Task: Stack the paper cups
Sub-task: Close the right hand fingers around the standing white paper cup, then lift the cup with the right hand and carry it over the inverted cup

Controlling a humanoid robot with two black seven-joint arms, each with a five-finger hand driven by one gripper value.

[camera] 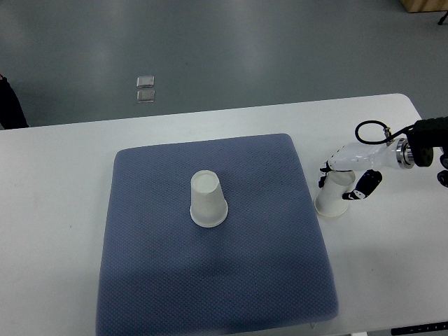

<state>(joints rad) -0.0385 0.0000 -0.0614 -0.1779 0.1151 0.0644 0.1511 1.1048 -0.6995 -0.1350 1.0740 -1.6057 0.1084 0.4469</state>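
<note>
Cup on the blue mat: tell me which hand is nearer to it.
Right. The right hand is off the blue mat, to the right of that cup, wrapped around a second cup on the table. The left hand is out of view.

Only an upturned cup [208, 201] stands mid-mat [147, 266]; bare mat surrounds it.

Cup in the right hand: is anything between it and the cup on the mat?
Nothing visible. The right hand grips a cup on the bare table, just off the mat's right edge. Only open blue mat lies between it and the upside-down cup.
</note>
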